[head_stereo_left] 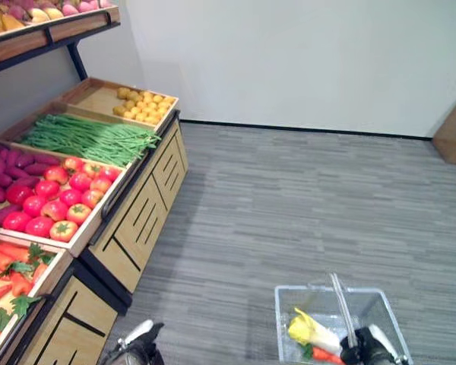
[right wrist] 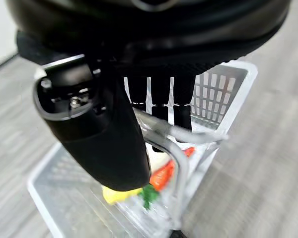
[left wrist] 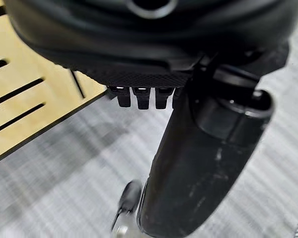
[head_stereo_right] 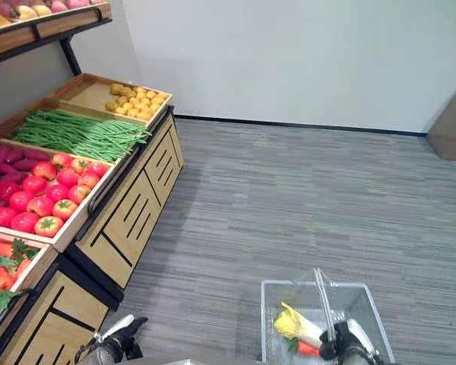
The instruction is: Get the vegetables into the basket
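Right hand (head_stereo_left: pixel 365 351) curls round the metal handle (head_stereo_left: pixel 342 308) of the clear plastic basket (head_stereo_left: pixel 384 300), carrying it low at the near right over the grey floor (head_stereo_left: pixel 289 198); a yellow-and-white leafy vegetable (head_stereo_left: pixel 311 331) and a carrot (head_stereo_left: pixel 325 355) already lie inside. Left hand (head_stereo_left: pixel 140 346) hangs empty at the near left, fingers relaxed, close beside the wooden produce stand (head_stereo_left: pixel 140 220). Every remaining vegetable lies to the left: carrots (head_stereo_left: pixel 15 266) in the nearest crate, then tomatoes (head_stereo_left: pixel 57 201), then green beans (head_stereo_left: pixel 91 137) with their long stems running left to right, and small yellow produce (head_stereo_left: pixel 143 105) farthest off. The free left hand looks the nearer one for picking, the basket well apart on the right.
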Motion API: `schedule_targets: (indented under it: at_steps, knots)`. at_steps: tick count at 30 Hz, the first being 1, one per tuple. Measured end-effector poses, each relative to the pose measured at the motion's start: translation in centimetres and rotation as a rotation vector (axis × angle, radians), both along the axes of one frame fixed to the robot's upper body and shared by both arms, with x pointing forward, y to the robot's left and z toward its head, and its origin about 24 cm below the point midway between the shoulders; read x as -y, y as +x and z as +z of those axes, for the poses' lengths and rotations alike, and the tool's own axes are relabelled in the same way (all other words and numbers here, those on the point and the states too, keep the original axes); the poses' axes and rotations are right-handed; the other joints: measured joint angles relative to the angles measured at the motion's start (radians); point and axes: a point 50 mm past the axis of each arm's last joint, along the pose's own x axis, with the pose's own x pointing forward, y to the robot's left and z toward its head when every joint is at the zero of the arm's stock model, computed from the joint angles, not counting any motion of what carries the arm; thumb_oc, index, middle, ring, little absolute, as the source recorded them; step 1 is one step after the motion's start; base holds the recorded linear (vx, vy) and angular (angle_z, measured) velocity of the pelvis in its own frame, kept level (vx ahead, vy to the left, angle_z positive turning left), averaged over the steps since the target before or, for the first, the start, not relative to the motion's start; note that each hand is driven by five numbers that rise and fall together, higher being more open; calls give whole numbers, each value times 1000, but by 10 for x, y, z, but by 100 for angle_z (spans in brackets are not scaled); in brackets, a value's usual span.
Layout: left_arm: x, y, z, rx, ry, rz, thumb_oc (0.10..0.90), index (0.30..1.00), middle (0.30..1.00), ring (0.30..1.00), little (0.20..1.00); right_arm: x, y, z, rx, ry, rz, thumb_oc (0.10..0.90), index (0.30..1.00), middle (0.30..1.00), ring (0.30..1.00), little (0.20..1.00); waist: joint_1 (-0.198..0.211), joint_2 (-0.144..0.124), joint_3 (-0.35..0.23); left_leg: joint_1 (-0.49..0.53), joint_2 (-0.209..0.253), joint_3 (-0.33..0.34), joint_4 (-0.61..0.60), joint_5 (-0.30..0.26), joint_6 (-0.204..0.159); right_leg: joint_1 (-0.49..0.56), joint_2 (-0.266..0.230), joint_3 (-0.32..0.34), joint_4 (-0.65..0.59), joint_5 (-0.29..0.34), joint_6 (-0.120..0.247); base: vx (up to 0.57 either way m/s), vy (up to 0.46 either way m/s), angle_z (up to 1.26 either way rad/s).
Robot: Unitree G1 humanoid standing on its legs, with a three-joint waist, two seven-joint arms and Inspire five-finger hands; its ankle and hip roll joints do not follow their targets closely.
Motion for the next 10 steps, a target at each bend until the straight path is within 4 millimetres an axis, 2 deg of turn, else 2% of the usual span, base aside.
schedule_targets:
  at_steps: [3,10]
  knots:
    - [0,-2,-4,-39,19,17,900,1000,1000,1000,1000,-7,-10,-8,-46,33,-65,400,300,300,300,300,-2,1,-5,1,1,3,0,0,-1,0,0,1,0,-5,-8,-2,0,-2]
    - [-2,-24,-11,-108,25,161,900,1000,1000,1000,1000,-16,-30,-17,-110,92,-207,400,300,300,300,300,-3,2,-11,2,1,6,0,-5,6,-4,-1,1,0,-5,-8,1,1,-3]
